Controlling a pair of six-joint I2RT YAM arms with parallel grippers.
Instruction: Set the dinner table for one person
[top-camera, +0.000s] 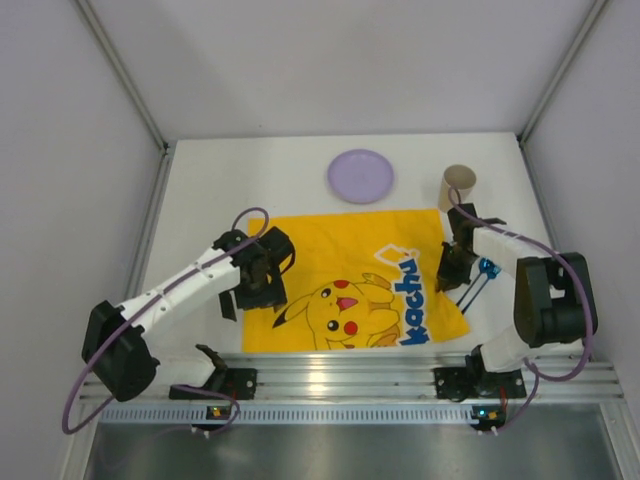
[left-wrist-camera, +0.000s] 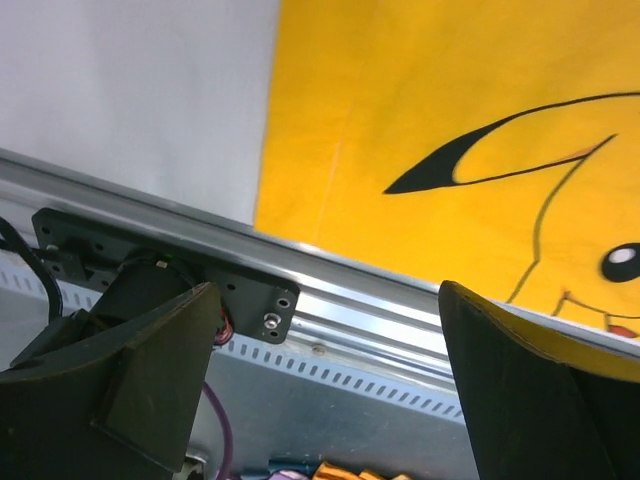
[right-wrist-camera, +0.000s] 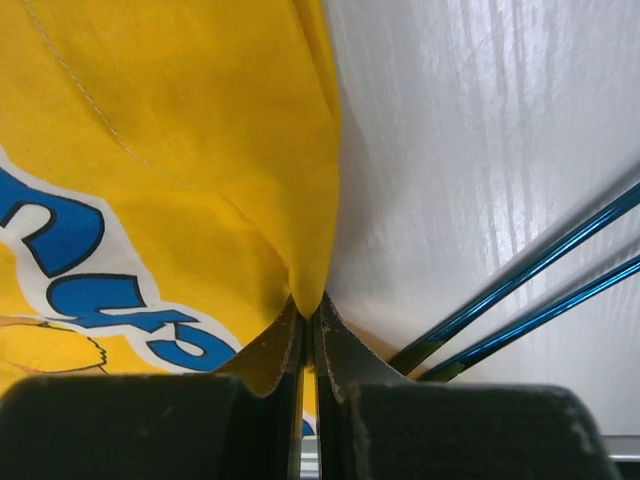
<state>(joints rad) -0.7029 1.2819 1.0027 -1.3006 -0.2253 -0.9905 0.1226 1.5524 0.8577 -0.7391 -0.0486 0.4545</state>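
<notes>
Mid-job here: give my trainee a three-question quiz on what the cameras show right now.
1. True or false: the right gripper pinches an edge of the yellow mat.
2. The left gripper is: A open, B shut on the mat, C shut on nothing?
3. Fill in: the blue fork and spoon lie on the dinner table beside the mat's ____ edge, robot's own side.
Key: 1 true; 2 A; 3 right.

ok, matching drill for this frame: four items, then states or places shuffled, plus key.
1 left gripper
2 right gripper
3 plate
4 fork and spoon

A shut on the yellow mat edge
B lilac, beyond the mat
C open, holding nothing
D blue, right of the mat

Pairs: 1-C, 2-A, 3-B, 4-D
</notes>
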